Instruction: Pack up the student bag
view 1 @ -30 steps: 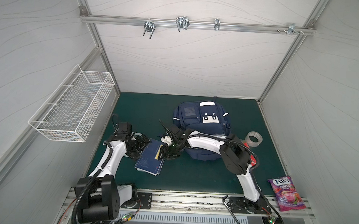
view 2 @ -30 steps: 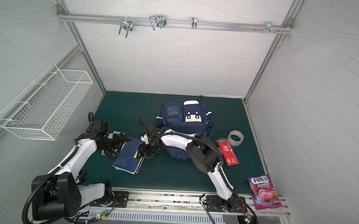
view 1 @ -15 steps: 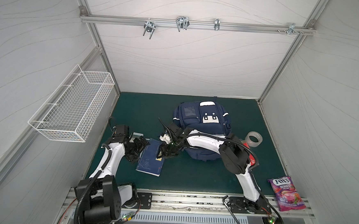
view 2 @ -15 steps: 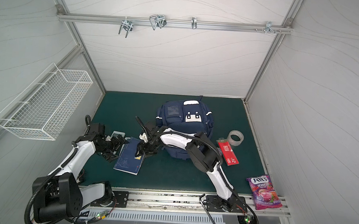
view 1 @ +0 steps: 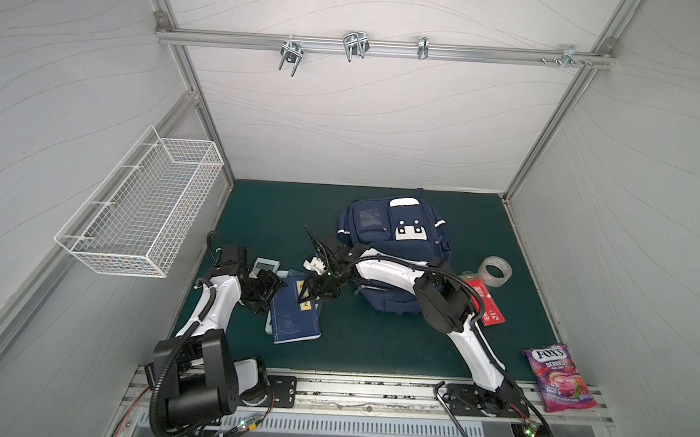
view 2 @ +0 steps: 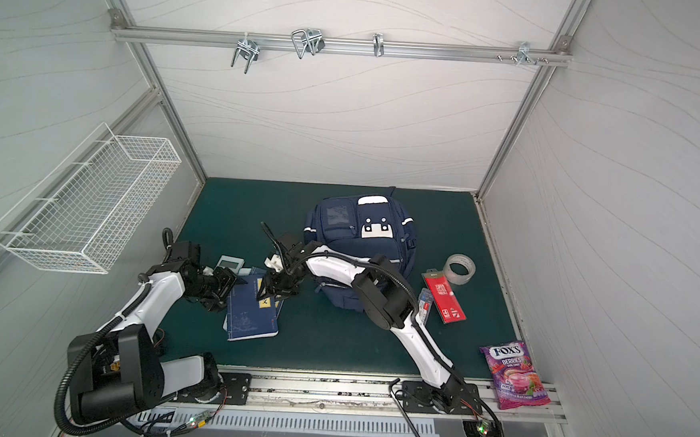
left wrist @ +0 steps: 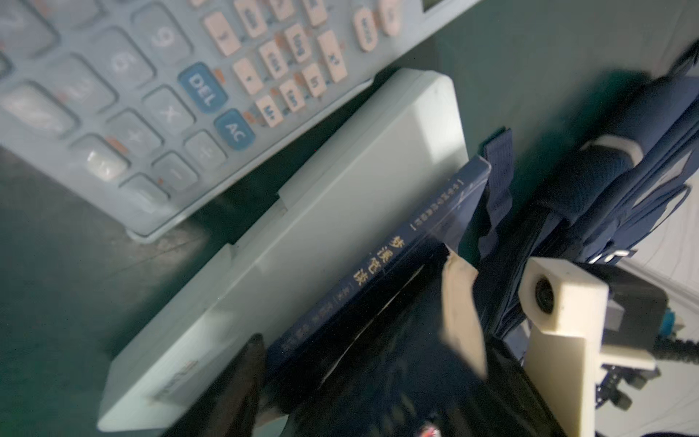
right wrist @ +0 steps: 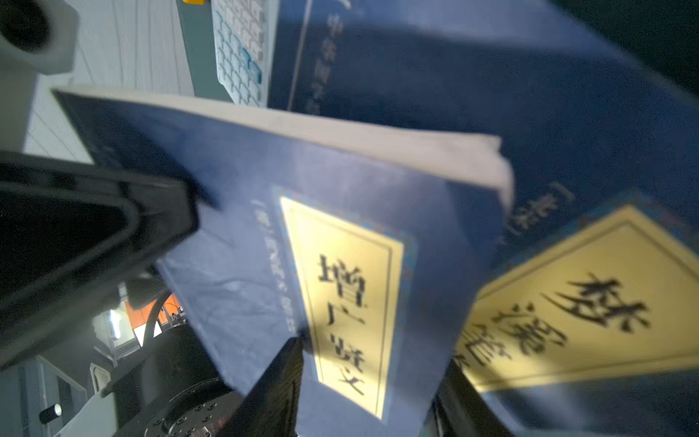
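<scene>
The student bag (view 1: 397, 239) (view 2: 364, 237), navy with a white patch, lies at the back centre of the green mat. Two blue books with yellow labels are stacked to its left. The lower book (view 1: 292, 320) (right wrist: 567, 113) lies flat. The upper book (right wrist: 264, 227) is tilted up. My right gripper (view 1: 312, 300) (right wrist: 363, 386) has the upper book's corner between its fingers, one finger on the cover and one under it. My left gripper (view 1: 271, 293) (view 2: 227, 287) straddles the books' spine edge. One of its fingers (left wrist: 247, 378) lies beside the lower spine; its grip is hidden.
A pale calculator (view 1: 264, 266) and a white case (left wrist: 302, 246) lie under and beside the books. A tape roll (view 1: 495, 272), a red pack (view 1: 484, 302) and a purple candy bag (view 1: 555, 382) sit to the right. A wire basket (view 1: 140, 215) hangs on the left wall.
My left gripper has moved slightly left and toward the front at the books' spine edge and its jaws have narrowed. The right jaws have also narrowed, and the upper book now stands tilted.
</scene>
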